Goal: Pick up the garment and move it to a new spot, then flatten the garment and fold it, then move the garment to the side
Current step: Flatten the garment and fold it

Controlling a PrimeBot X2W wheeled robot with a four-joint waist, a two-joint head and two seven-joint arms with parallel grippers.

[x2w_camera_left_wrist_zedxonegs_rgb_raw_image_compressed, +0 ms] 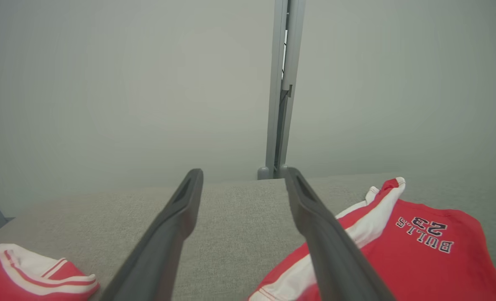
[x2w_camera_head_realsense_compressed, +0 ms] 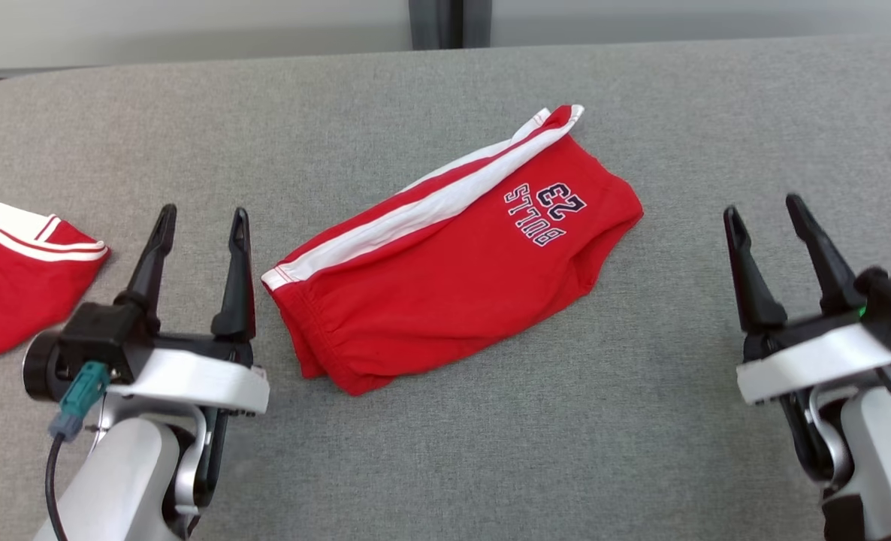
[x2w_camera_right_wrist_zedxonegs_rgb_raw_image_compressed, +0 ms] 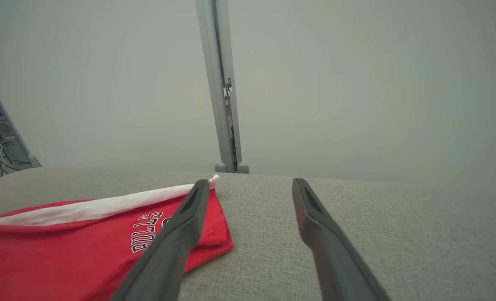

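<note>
The garment (x2w_camera_head_realsense_compressed: 453,255) is a pair of red shorts with a white side stripe and "BULLS 23" lettering, lying folded and slanted in the middle of the grey table (x2w_camera_head_realsense_compressed: 490,451). It also appears at lower right in the left wrist view (x2w_camera_left_wrist_zedxonegs_rgb_raw_image_compressed: 419,251) and lower left in the right wrist view (x2w_camera_right_wrist_zedxonegs_rgb_raw_image_compressed: 64,246). My left gripper (x2w_camera_head_realsense_compressed: 203,220) stands open just left of the shorts' waistband, holding nothing. Well to the right of the shorts, my right gripper (x2w_camera_head_realsense_compressed: 762,208) is open and empty too. Both hover above the cloth-covered surface, apart from the garment.
A second red garment with white trim (x2w_camera_head_realsense_compressed: 10,278) lies at the table's left edge, also seen in the left wrist view (x2w_camera_left_wrist_zedxonegs_rgb_raw_image_compressed: 30,276). A grey wall with a vertical metal post (x2w_camera_head_realsense_compressed: 449,22) runs behind the table's far edge.
</note>
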